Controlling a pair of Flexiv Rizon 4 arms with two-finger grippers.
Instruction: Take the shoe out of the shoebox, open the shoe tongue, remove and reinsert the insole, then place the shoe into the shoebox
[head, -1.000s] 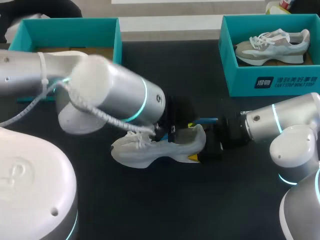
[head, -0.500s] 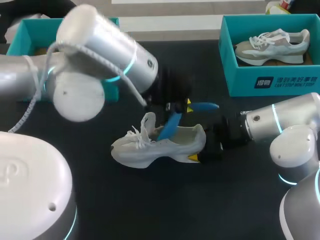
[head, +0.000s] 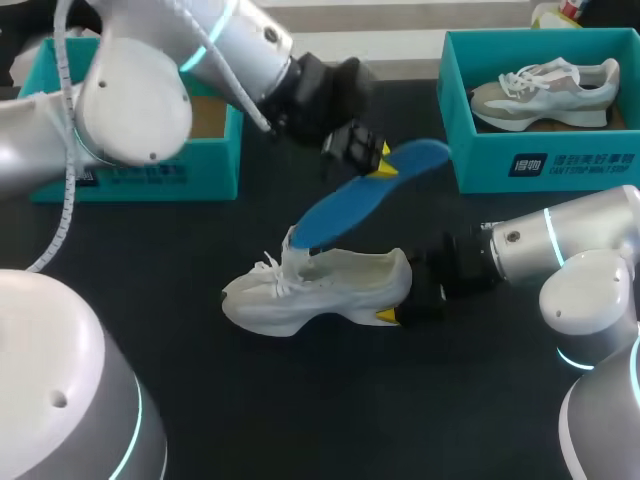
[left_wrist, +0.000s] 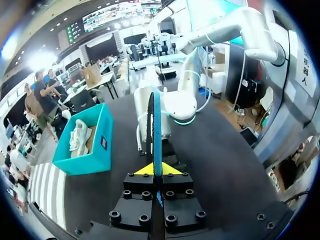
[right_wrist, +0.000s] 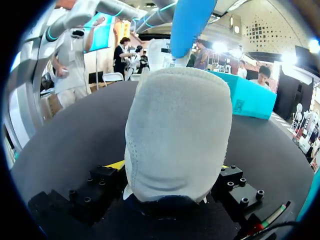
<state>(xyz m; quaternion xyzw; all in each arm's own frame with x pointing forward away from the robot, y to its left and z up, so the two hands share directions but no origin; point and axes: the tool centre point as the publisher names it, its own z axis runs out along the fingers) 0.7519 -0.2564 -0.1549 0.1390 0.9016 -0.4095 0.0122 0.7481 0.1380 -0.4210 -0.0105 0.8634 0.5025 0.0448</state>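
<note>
head view: your left arm comes in from the left and reaches past the middle, with the left end effector (head: 378, 162) raised above the table (head: 300, 420). its fingers are closed narrowly on the heel end of the blue insole (head: 362, 198). the insole slants down from there, its lower end at the opening of the white shoe (head: 318, 290), just behind the raised tongue; you cannot tell whether that end is inside the shoe. the shoe lies near the middle of the table, toe towards your left. your right end effector (head: 405, 292) grips it at the heel, one yellow tip showing under the heel. a teal shoebox (head: 150, 60) stands at the far left of the table. a second teal shoebox (head: 545, 160) at the far right holds a second shoe (head: 545, 88).

left wrist view: the insole (left_wrist: 157, 115) stands edge-on, clamped between the two fingers of the left end effector (left_wrist: 157, 169). ahead of it is your right arm (left_wrist: 181, 105), and beside that the box (left_wrist: 97, 150) with the second shoe (left_wrist: 79, 135).

right wrist view: the shoe's heel (right_wrist: 177, 135) fills the gap of the right end effector (right_wrist: 172, 167), a finger against each side. the insole (right_wrist: 192, 20) rises ahead, above the shoe.
</note>
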